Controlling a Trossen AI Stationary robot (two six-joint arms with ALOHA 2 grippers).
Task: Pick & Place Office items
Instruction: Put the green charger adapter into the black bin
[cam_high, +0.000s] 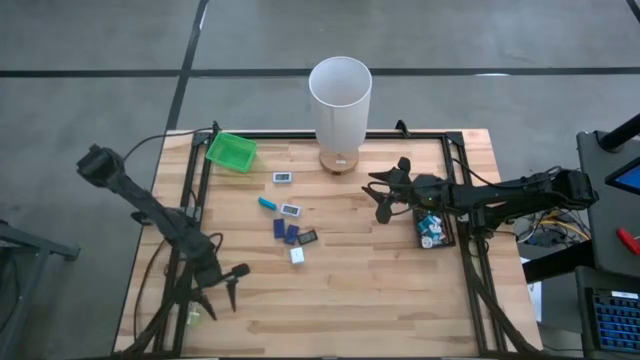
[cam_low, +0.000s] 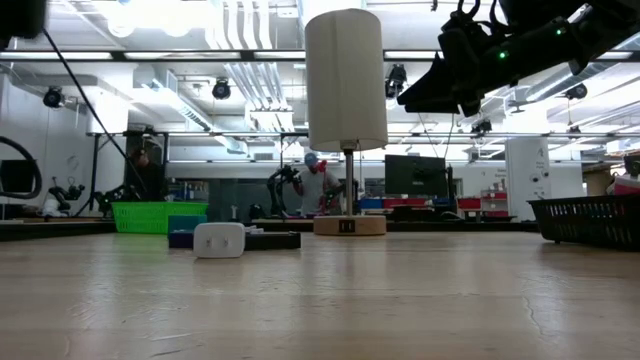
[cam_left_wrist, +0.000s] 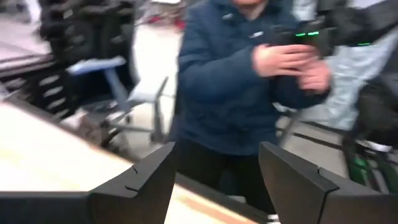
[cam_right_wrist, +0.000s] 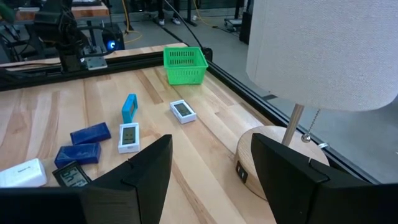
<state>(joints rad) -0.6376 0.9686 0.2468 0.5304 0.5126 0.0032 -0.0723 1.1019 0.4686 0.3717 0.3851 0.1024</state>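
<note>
Wooden table. Right gripper parted, empty; office items scattered beyond its fingers, lamp beside. Left gripper parted, empty, facing a person in the room.

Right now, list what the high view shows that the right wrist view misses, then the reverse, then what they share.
Only the high view: the black tray with items inside, the left gripper near the table's front left corner, and the right gripper hanging open and empty beside the lamp.

Only the right wrist view: the lamp's pull chain.

Both: the green basket, the lamp base, the teal piece, two dark blue pieces and the small white display units.
</note>
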